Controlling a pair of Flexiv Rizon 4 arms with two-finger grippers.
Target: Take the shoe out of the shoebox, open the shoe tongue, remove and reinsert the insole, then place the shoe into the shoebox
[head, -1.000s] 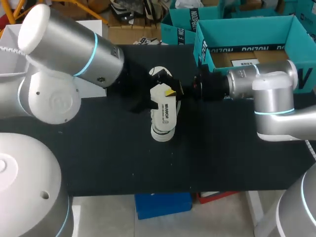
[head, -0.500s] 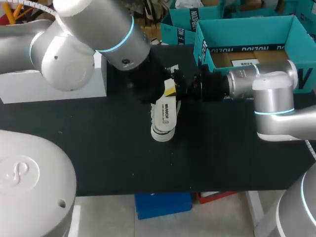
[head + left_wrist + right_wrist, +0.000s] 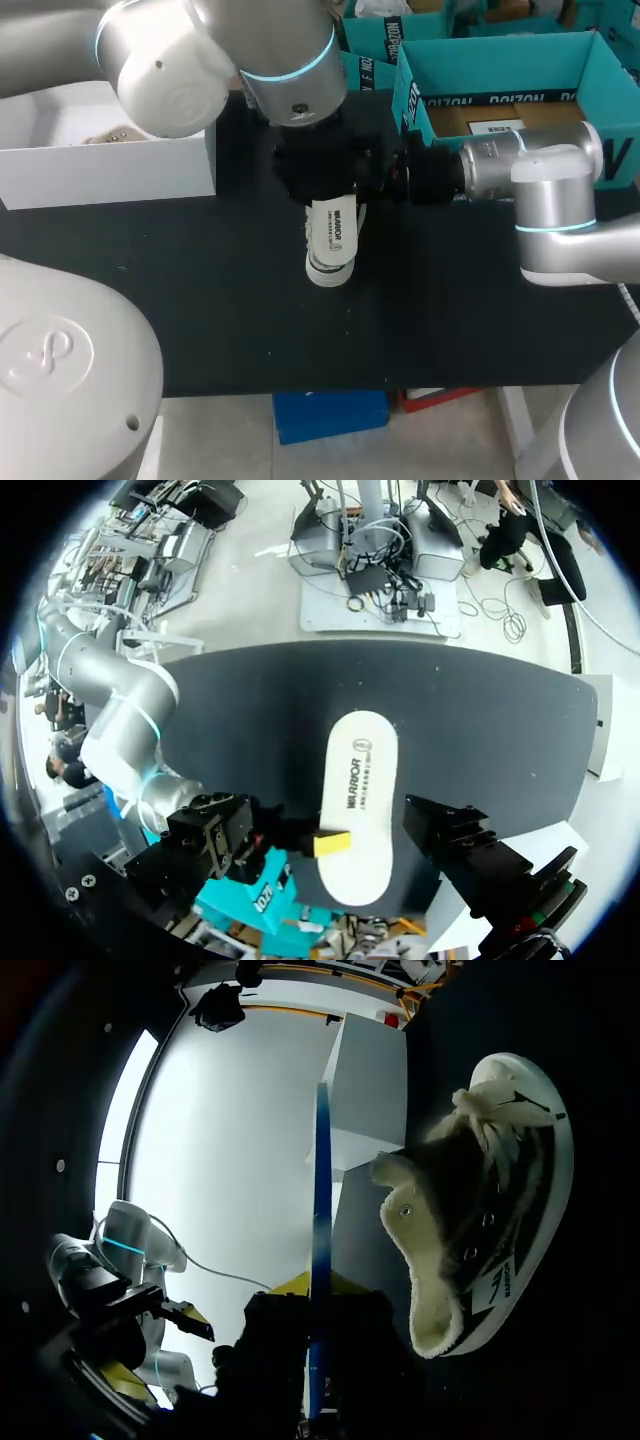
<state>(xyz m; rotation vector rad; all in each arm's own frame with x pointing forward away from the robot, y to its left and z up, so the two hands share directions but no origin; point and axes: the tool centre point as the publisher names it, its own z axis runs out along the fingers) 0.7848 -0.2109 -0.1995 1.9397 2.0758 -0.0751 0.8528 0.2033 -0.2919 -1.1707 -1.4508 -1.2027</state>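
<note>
- Right hand (image 3: 315, 1288) clamps the insole (image 3: 358, 800), whose long axis runs near–far.
- Shoe (image 3: 480, 1220) lies just beside it on the tabletop (image 3: 200, 300).
- Left hand (image 3: 325, 180) hangs above; I cannot tell its grip.

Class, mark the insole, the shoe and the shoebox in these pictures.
insole (image 3: 358, 800), left wrist view, its printed middle.
shoe (image 3: 505, 1210), right wrist view, its dark side.
shoebox (image 3: 500, 60), head view, its inner teal wall.

1. Even overhead light falls on the black surface (image 3: 200, 300), which gives no glare.
2. Soft highlights sit on the left arm (image 3: 200, 50), with deep shadow beneath it.
3. From the left wrist, the insole (image 3: 358, 800) shows bright white against dark.
4. From the right wrist, white glare floods behind the right hand (image 3: 315, 1290), a near-black silhouette; the shoe (image 3: 480, 1210) is well lit.
</note>
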